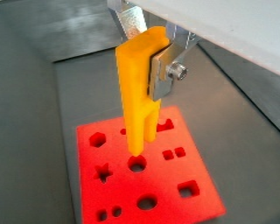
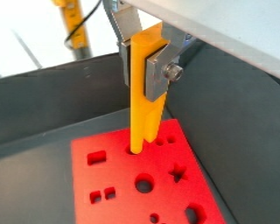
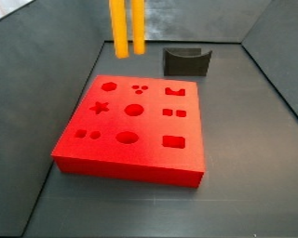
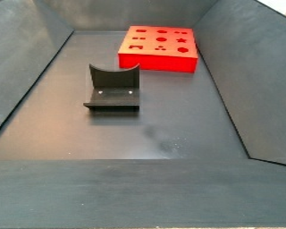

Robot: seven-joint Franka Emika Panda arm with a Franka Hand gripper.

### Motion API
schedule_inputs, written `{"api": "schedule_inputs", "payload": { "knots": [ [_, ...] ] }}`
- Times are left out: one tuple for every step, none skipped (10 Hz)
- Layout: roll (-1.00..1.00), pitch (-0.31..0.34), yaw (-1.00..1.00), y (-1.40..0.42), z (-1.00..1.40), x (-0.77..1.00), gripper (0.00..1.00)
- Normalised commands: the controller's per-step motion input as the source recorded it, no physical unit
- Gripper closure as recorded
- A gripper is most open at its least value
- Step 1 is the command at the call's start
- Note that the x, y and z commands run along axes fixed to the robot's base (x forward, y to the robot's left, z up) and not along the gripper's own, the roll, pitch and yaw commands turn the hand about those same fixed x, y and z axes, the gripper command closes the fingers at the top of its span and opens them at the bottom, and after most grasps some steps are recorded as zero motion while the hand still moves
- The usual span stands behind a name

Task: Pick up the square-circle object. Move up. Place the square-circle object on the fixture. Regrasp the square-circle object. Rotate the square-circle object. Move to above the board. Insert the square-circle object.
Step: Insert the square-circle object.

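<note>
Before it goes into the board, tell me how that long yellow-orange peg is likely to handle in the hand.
The slim yellow-orange plastic-looking peg hangs straight with no sag, so it is probably stiff and light. The hand is shut on its upper end only, above the flat red board, so a sideways knock might swing it. Its smooth faces could slip between the silver fingers.

A dark grey floor (image 4: 62,125) runs the length of a trough-like bin, with sloping grey walls (image 3: 278,74) rising on either side. In a side view, a darker scuffed patch (image 4: 170,143) marks the floor near the middle. Past the bin's rim, against a bright white background, a wrist view shows a yellow upright piece (image 2: 67,26) with a thin dark cable beside it. It is too blurred to identify.
</note>
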Motion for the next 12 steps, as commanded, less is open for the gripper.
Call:
{"api": "schedule_inputs", "payload": {
  "knots": [
    [0.00,-0.001,-1.00,-0.08,-0.08,0.00,1.00],
    [-0.01,-0.029,-0.99,-0.02,-0.17,0.00,1.00],
    [-0.02,-0.031,-0.96,-0.01,-0.19,-0.03,1.00],
    [-0.02,-0.041,-0.92,-0.02,-0.20,-0.09,1.00],
    [-0.06,-0.080,-0.77,-0.12,-0.30,-0.22,1.00],
    [-0.09,-0.116,-0.65,-0.18,-0.39,-0.34,1.00],
    [-0.10,-0.130,-0.48,-0.25,-0.47,-0.52,1.00],
    [-0.08,-0.101,-0.34,-0.27,-0.54,-0.68,1.00],
    [-0.03,-0.073,-0.21,-0.23,-0.55,-0.76,1.00],
    [0.00,-0.076,-0.06,-0.10,-0.60,-0.61,1.00],
    [0.00,-0.023,-0.03,0.00,-0.56,-0.42,1.00],
    [0.00,-0.009,0.00,0.00,-0.51,-0.31,1.00]
  ]
}}
